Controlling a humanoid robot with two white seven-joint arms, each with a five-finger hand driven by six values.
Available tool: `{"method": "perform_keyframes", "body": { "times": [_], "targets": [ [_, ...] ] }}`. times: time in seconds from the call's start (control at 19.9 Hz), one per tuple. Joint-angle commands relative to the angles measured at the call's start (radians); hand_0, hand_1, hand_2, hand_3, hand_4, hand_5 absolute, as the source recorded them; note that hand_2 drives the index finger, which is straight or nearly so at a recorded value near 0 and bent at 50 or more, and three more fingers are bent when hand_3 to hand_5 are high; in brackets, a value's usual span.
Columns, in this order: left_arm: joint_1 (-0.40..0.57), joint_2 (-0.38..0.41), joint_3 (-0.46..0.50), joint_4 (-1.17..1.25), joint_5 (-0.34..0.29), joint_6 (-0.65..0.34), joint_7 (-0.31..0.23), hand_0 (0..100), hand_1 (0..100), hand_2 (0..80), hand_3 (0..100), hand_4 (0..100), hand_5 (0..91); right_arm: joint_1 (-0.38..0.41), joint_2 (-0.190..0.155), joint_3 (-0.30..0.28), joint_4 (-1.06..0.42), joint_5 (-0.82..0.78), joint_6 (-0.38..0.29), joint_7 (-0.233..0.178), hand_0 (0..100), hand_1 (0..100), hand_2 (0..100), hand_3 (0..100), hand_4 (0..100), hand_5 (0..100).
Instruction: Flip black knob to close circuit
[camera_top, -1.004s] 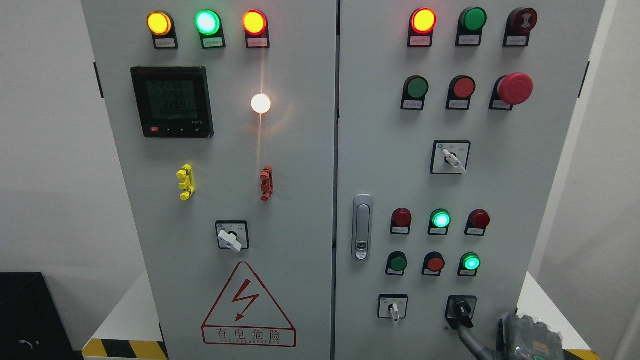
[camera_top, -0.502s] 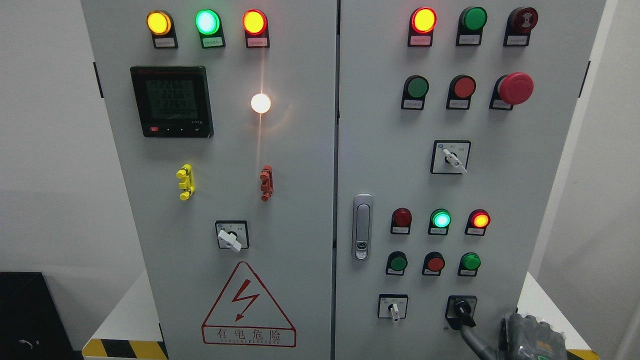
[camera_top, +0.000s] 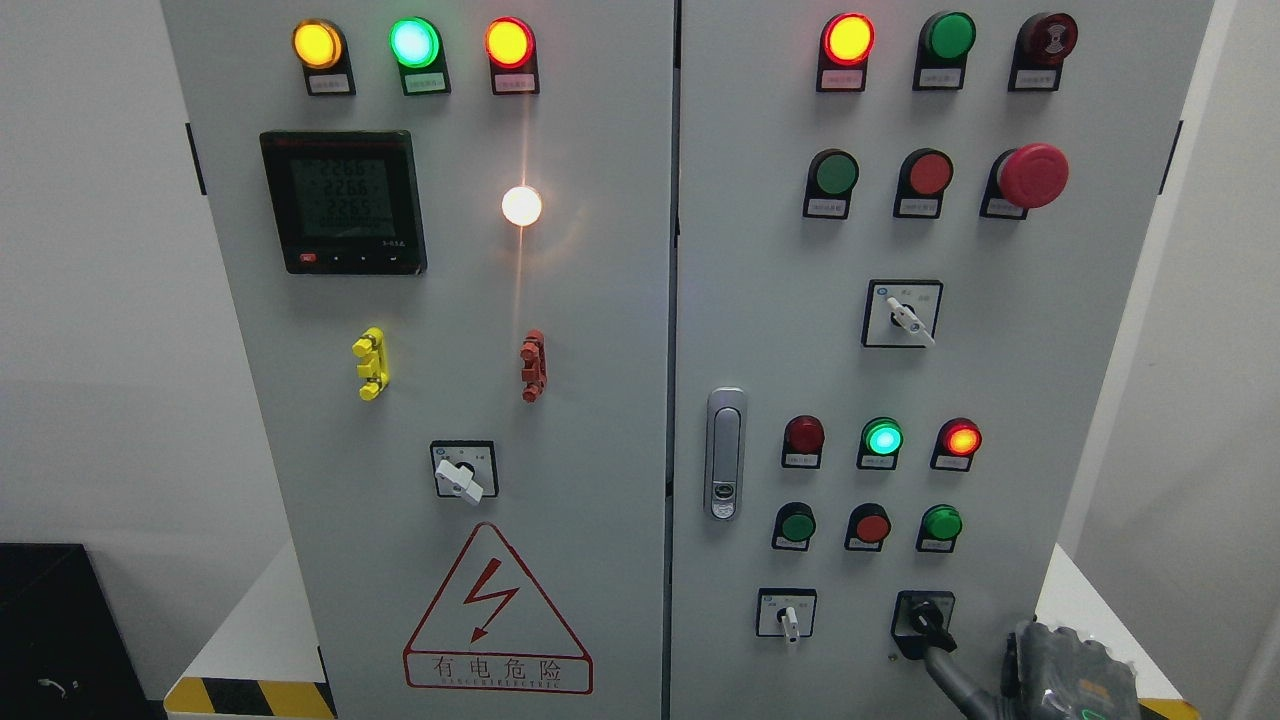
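At the lower right of the frame, the right hand (camera_top: 1065, 675) reaches one dark finger up-left onto the black knob (camera_top: 925, 617), whose handle tilts down-right toward it; whether the remaining fingers are clenched cannot be told.

Only a small part of the robot shows, at the lower right corner. The right hand (camera_top: 1065, 675) is dark grey to black, blocky, with glossy moulded segments and ridged panels that catch pale reflections. A small green light glows near its lower edge. One long, smooth, dark grey finger (camera_top: 950, 675) is a slim curved rod.
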Motion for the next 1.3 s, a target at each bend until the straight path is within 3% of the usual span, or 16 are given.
{"method": "perform_keyframes", "body": {
  "times": [0.0, 0.65, 1.25],
  "targets": [
    [0.006, 0.0, 0.0, 0.0, 0.0, 0.0, 0.0, 12, 56, 0.0, 0, 0, 0.0, 0.0, 0.0, -0.009, -0.013, -0.004, -0.001, -0.002, 0, 0, 88, 100, 91, 93],
    [0.006, 0.0, 0.0, 0.0, 0.001, 0.0, 0.0, 12, 56, 0.0, 0, 0, 0.0, 0.004, 0.006, -0.008, -0.011, -0.012, -0.002, -0.002, 0, 0, 88, 100, 91, 93],
    [0.006, 0.0, 0.0, 0.0, 0.001, 0.0, 0.0, 12, 56, 0.0, 0, 0, 0.0, 0.032, 0.02, 0.069, -0.019, -0.012, -0.008, -0.012, 0, 0, 88, 100, 91, 93]
  ]
}}
